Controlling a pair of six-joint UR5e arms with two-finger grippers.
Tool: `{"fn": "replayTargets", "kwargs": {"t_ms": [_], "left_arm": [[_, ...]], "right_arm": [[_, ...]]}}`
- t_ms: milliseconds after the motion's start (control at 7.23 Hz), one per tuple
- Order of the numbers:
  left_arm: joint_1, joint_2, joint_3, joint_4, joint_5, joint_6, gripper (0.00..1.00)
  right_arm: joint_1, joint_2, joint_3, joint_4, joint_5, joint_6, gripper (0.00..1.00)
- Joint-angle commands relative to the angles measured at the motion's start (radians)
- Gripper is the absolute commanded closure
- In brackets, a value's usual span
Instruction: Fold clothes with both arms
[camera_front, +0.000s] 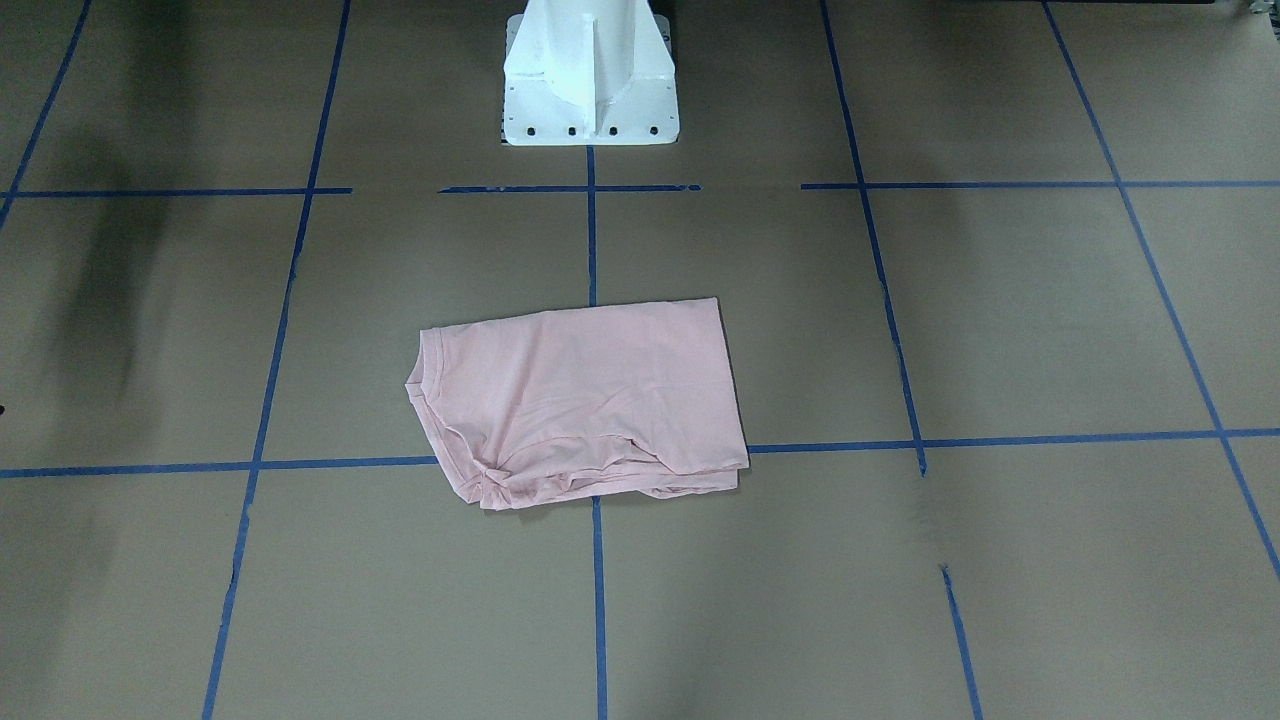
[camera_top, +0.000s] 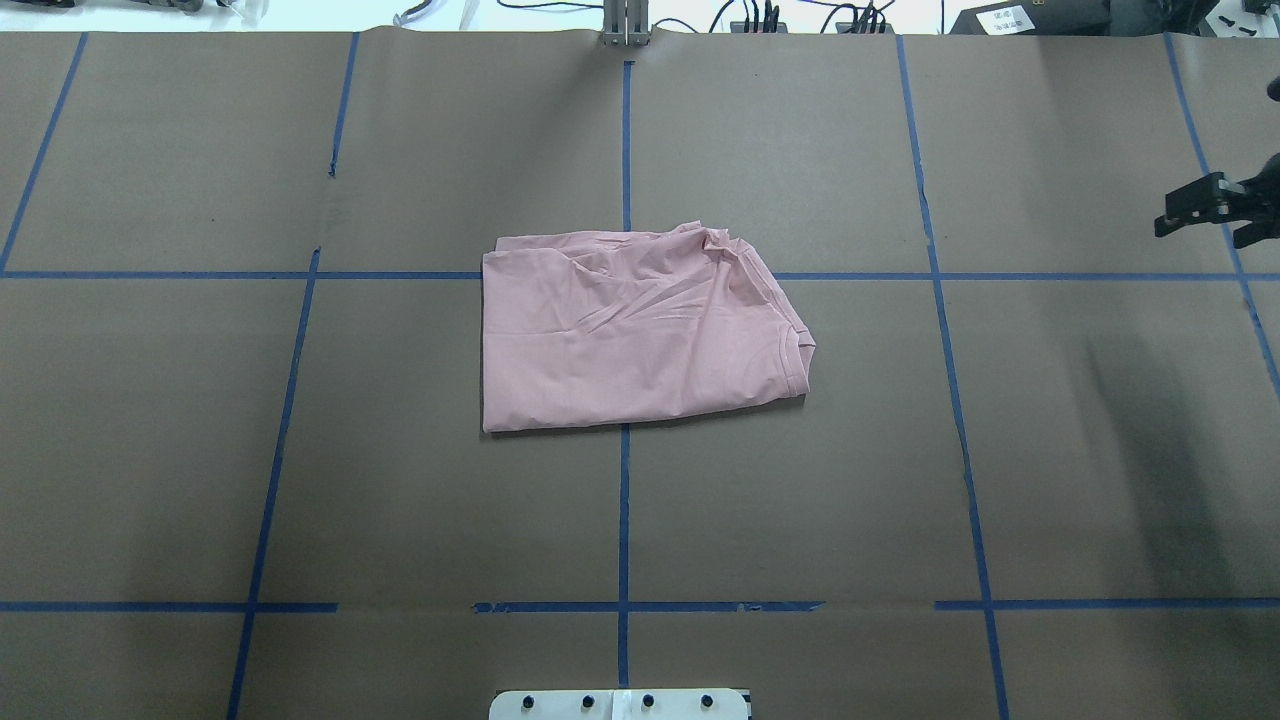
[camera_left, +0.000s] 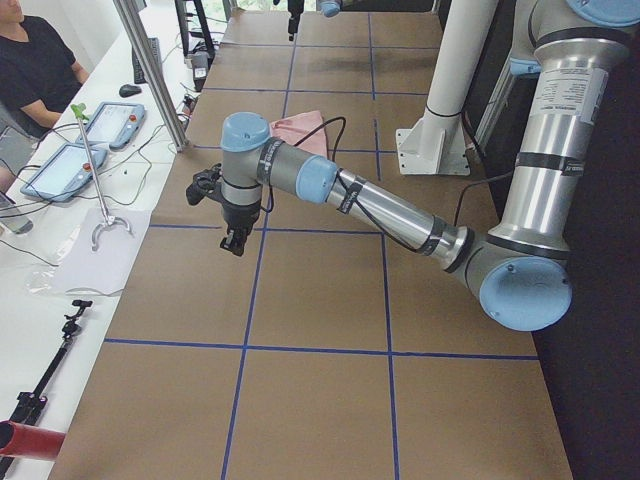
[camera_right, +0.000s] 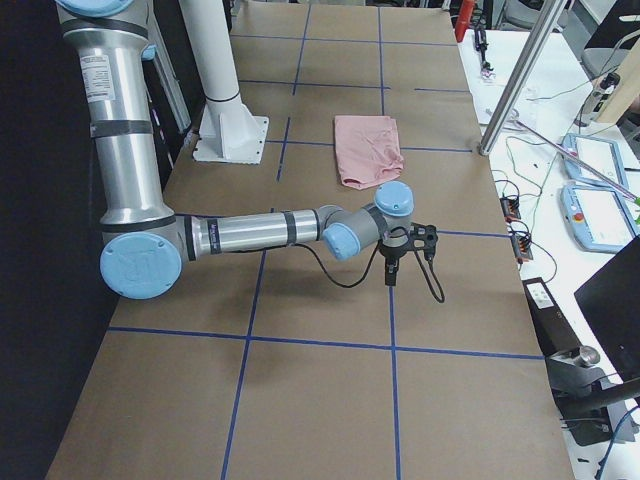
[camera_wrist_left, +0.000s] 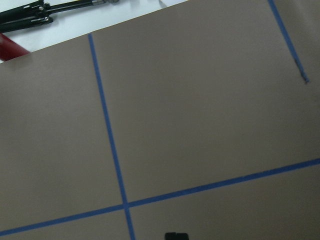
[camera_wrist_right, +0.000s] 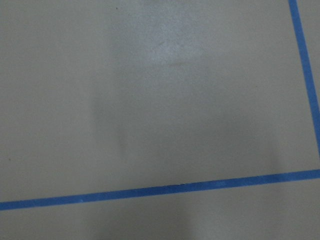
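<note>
Brown table (camera_top: 450, 500) with blue tape lines (camera_top: 624, 520), pink shirt (camera_top: 630, 340) folded in the middle, white bench (camera_left: 40, 310) with 2 tablets (camera_left: 62, 168) beyond, left gripper (camera_left: 237, 243) and right gripper (camera_right: 389, 277) hang over bare table, well apart from shirt, left closed, right open.

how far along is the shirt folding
Done: the T-shirt lies folded into a compact rectangle, plain side up. In hand: nothing; the left gripper and right gripper hang over the table, away from it. Left: perhaps smoothing the bunched corner.
</note>
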Motion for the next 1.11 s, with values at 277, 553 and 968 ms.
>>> {"fn": "replayTargets", "kwargs": {"t_ms": [277,553,968], "left_arm": [[-0.085,0.066,0.086,0.01,-0.086,0.121,0.01],[-0.087,0.136,0.112,0.002,-0.136,0.116,0.0],[-0.087,0.145,0.136,-0.056,-0.097,0.11,0.0]], "right_arm": [[0.171,-0.07,0.022,-0.173,0.102,-0.413,0.0],[0.245,-0.077,0.122,-0.381,0.133,-0.543,0.0],[0.259,-0.081,0.187,-0.517,0.095,-0.677,0.0]]}}
